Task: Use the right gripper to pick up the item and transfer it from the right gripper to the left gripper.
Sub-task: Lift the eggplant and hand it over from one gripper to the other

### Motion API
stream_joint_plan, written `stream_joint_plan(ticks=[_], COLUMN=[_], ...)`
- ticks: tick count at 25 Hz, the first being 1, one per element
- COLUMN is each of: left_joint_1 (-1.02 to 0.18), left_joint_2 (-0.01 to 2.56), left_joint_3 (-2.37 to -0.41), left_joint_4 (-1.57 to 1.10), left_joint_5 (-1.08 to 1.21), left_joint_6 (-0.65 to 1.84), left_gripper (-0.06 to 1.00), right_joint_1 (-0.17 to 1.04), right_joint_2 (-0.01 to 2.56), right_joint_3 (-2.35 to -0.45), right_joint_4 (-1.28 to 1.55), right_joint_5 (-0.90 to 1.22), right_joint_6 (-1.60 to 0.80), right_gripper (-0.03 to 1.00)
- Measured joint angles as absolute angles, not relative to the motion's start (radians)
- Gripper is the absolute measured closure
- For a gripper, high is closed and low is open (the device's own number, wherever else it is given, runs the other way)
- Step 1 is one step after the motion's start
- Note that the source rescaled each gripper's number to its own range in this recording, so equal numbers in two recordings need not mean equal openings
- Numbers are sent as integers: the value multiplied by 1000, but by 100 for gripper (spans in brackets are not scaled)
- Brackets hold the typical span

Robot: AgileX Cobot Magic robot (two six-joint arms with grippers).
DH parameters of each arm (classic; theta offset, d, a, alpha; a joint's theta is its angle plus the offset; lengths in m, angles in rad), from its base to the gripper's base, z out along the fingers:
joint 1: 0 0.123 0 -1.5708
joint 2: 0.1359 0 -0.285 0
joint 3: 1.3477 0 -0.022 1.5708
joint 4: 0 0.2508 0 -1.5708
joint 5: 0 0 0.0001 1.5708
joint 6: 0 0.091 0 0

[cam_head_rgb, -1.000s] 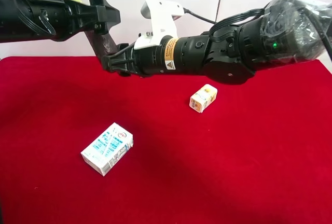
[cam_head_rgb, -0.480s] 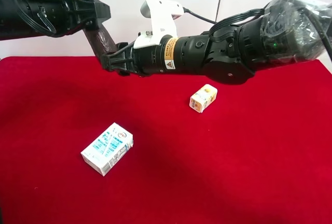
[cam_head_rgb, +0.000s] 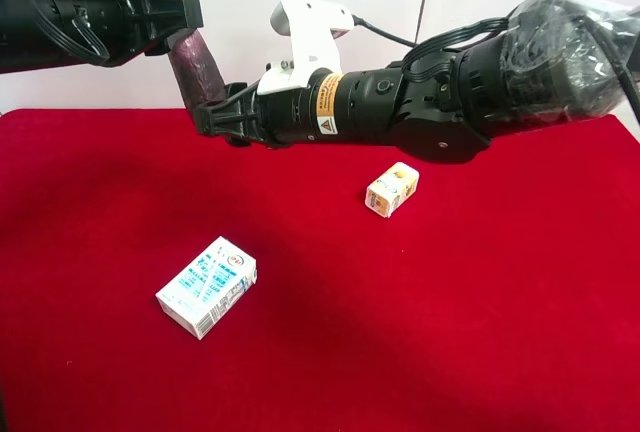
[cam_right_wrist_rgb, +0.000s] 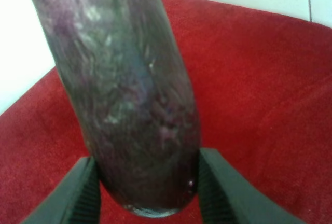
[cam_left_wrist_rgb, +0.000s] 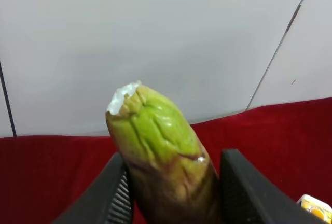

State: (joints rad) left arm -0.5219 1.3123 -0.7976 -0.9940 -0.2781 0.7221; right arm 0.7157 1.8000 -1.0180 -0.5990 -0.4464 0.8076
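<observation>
I read the eggplant [cam_head_rgb: 197, 70] standing near-upright between tools — right tool [cam_right_wrist_rgb: 148, 182] clamped on its purple base, left tool [cam_left_wrist_rgb: 174, 185] gripping just under its green tip.

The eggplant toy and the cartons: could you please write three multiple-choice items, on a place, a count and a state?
1. Where is the small yellow carton?
A. On the red cloth, apart from the white-and-blue carton.
B. Stacked on the white-and-blue carton.
C. In a gripper.

2. How many cartons lie on the cloth?
A. One.
B. Two.
C. Four.

3. How is the eggplant toy held?
A. It lies loose on the cloth.
B. It stands on a carton.
C. The right gripper grips its purple end and the left gripper its green tip.

Answers: 1 A, red cloth shows between the two cartons; 2 B, only those two are seen; 3 C, each wrist view shows its gripper closed on the toy.
</observation>
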Motion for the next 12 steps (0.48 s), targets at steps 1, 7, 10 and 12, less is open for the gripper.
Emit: stream_joint_plan(ticks=[1, 7, 10, 12], left_joint_1=[-522, -522, -522, -522], left_joint_2=[1312, 1312, 1312, 1312], left_joint_3=[-798, -798, -798, -798], left_joint_4=[-994, -994, -993, -993], left_joint_5=[-278, -276, -275, -274], left_joint_6=[722, 722, 722, 722], left_gripper=[89, 89, 89, 89], right_joint_1=[716, 716, 716, 716], right_joint_2=[1800, 1801, 1803, 1803], right_joint_3=[-1018, -1018, -1018, -1018], right_joint_4=[-599, -599, -599, -599], right_joint_5=[-446, -446, -446, -446], right_joint_6=[808, 808, 808, 808], right_gripper=[97, 97, 97, 97])
